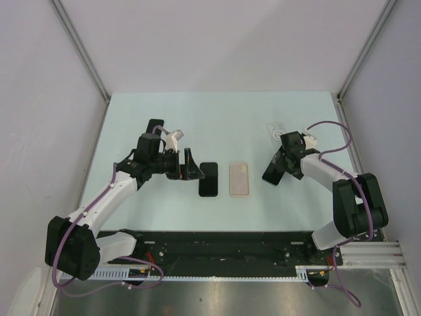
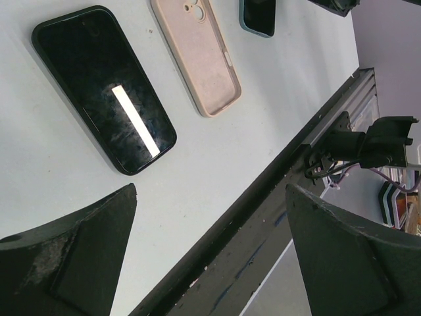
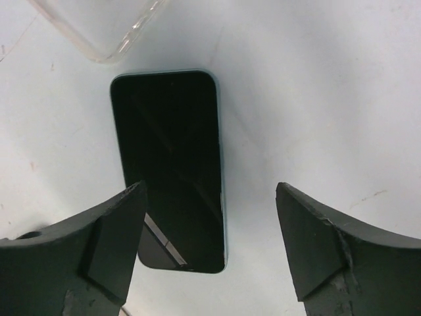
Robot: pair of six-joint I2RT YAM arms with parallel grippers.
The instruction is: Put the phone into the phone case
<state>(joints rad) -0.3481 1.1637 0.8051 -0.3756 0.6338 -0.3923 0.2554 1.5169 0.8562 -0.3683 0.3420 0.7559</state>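
Top external view: nothing tucked in yet

Seen from above: black phone (image 1: 208, 179) flat on the pale worktop (image 1: 197, 112), screen up, with pink case (image 1: 239, 179) just beside it. Side by side, not touching. Right in the middle between both arms, likely for easy reaching from either side.

Left claw (image 2: 210, 187) wide apart, holding nothing. Hangs near the black phone, on its left side, tipped toward it. Probably spread that wide to fit around the phone's long edges.

Right claw (image 3: 210, 191) spread apart too, clamped on nothing. Hovers low over teal phone (image 3: 170, 168), off to the right of the pink case. Flat on the worktop, that one, dark screen up, one bottom corner hidden behind a claw finger (image 3: 99, 243). Clear case (image 3: 99, 26) near its top end, with a small gap between.

Two phones, two cases, plus another dark phone-like thing at the back left. Black with pink and teal with clear? Only a guess from the pairing on the worktop. Pink case hollow side up or down? Hard to tell.

Not far along: no phone inside any case. Next up, probably: pinch one phone by its thin sides, lift, line up over its case, press down. Tricky bit: flat, slippery glass lying right on the worktop, little room for fingers underneath. Could slide away or tip out of the grip.
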